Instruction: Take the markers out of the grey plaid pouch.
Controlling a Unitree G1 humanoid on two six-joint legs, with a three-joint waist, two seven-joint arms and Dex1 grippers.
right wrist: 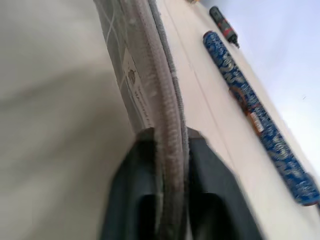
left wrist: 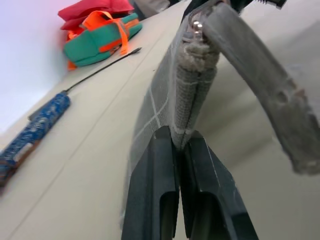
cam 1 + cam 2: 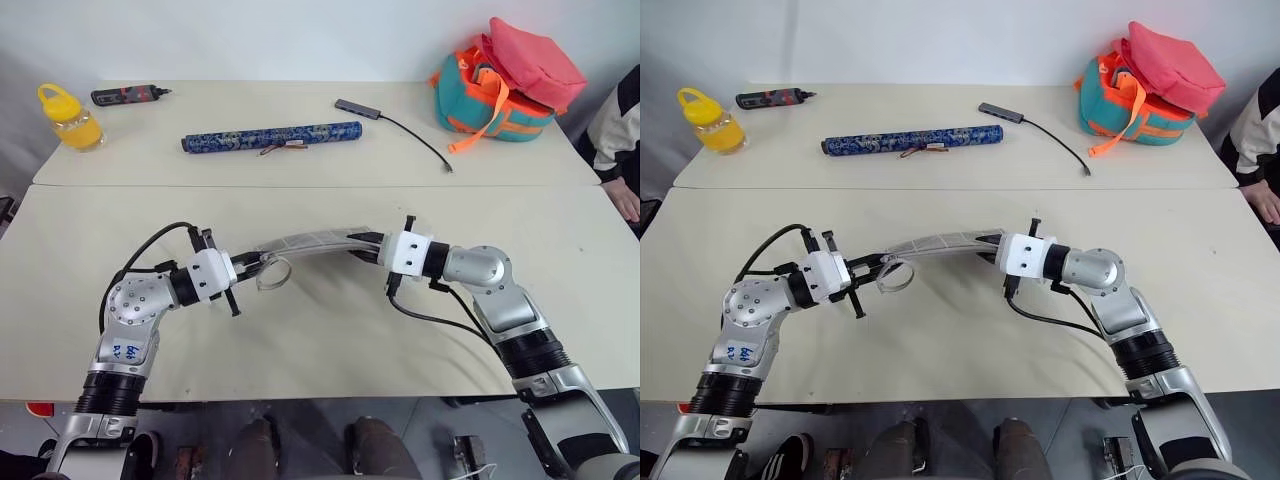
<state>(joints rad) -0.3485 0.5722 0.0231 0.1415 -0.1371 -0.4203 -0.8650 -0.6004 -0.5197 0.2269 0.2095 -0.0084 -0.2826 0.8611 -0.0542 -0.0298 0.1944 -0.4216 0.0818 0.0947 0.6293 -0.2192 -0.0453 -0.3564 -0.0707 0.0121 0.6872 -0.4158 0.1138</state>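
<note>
Overhead, flat grey plaid pouch (image 3: 310, 241) (gridded fabric)

Grey plaid pouch (image 3: 310, 242): a flat grey fabric pouch with thin white grid lines, stretched edge-on above the bench (image 3: 300, 340), clear of its surface, roughly midway between its left and right edges and nearer the front edge than the rear. The left pincer (image 3: 248, 268) is clamped on one end and the right pincer (image 3: 368, 250) grips the other, the fabric bowing slightly upward between them. A pale loop (image 3: 273, 273) hangs from the left end; the markers cannot be made out.
</note>
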